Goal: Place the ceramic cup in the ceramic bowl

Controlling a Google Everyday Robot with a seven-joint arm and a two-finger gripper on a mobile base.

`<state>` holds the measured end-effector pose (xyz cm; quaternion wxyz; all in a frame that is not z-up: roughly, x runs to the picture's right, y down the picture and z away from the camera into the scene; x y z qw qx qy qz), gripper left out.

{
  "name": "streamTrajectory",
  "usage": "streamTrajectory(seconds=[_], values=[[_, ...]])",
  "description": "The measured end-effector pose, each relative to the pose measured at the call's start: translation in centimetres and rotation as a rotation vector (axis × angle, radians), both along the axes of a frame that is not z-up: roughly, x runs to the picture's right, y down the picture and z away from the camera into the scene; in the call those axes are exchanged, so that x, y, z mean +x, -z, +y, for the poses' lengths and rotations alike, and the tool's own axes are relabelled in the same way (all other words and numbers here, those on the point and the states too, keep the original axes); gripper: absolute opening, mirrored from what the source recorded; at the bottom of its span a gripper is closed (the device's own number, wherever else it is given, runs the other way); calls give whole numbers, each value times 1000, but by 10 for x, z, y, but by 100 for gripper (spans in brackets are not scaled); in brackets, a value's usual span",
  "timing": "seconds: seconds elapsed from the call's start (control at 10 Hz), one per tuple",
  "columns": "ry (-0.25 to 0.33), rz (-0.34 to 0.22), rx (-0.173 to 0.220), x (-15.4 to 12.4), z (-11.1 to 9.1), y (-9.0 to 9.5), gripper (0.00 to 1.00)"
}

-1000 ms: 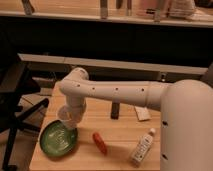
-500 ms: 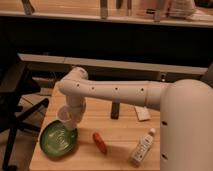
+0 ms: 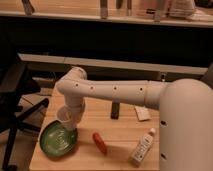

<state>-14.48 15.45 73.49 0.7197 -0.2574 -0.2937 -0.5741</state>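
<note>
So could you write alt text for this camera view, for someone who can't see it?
A white robot arm holds a small white cup in its gripper just above the right rim of a green bowl at the left of a wooden table. A red object and a white tube lie to the right of the bowl.

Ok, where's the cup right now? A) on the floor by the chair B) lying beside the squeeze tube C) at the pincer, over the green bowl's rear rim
C: the ceramic cup sits at the pincer above the back edge of the ceramic bowl.
</note>
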Motion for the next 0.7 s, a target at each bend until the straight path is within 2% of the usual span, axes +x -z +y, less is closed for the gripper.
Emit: streamTrajectory(seconds=[0.7], values=[[21,-4,-6,-3,1,4,0]])
